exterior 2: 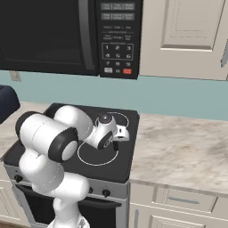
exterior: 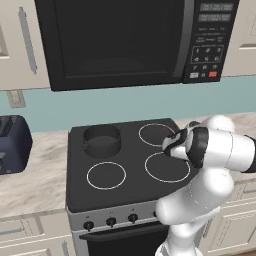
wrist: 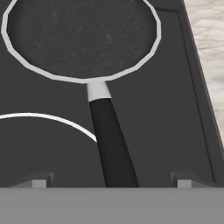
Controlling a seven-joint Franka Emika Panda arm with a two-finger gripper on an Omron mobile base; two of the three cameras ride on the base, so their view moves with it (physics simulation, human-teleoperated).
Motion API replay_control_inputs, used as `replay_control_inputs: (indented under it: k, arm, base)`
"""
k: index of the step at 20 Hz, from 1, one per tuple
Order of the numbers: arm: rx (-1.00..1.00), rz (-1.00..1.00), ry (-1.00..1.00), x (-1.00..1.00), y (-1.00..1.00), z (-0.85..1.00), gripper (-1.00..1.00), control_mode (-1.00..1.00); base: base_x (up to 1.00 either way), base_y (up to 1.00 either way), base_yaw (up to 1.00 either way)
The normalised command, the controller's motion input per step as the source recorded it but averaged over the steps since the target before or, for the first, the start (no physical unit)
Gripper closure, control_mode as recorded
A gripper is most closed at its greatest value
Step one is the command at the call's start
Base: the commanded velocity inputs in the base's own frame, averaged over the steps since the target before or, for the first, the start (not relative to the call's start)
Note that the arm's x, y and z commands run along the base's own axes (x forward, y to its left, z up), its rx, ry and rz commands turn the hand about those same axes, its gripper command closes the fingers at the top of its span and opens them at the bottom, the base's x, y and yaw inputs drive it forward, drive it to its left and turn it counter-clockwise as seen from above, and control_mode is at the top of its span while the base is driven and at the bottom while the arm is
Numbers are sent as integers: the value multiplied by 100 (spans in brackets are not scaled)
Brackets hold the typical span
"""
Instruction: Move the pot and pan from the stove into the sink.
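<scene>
The black glass stove (exterior: 131, 170) with its 4 white burner rings, silver front panel and row of black knobs sits under a black microwave (exterior: 135, 40), between pale marbled counter (exterior 2: 182, 147) stretches. The dark grey, matte, straight-walled round pot (exterior: 101, 139) stands on the rear left ring, well apart from the arm. The shallow round black frying pan (wrist: 83, 35) with a thin greyish rim lies on the rear right ring near the cooktop's right edge; its long straight black handle (wrist: 111, 140) runs from the rim toward the camera in the hand view. The white arm's 2-finger gripper (wrist: 111, 183) hangs over that handle with its jaws spread wide, 1 light grey tip on either side of it, neither touching it. A dark blue toaster (exterior: 12, 145) stands on the counter left of the stove.
</scene>
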Motion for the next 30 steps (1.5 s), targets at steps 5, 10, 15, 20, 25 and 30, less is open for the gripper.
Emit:
replay_control_inputs:
  k: [5,10,15,20,25,30]
  arm:
    - [0,0,0,9,-5,-19,-100,-100]
    - [0,0,0,7,-2,-12,-100,-100]
    - [0,0,0,5,-3,-10,100,-100]
    - [0,0,0,0,0,0,100,-100]
    - [0,0,0,0,0,0,100,-100]
    - [4,-4,-1,0,2,40,100,-100]
  base:
    - [0,0,0]
    - [0,0,0]
    - [0,0,0]
    - [0,0,0]
    - [0,0,0]
    - [0,0,0]
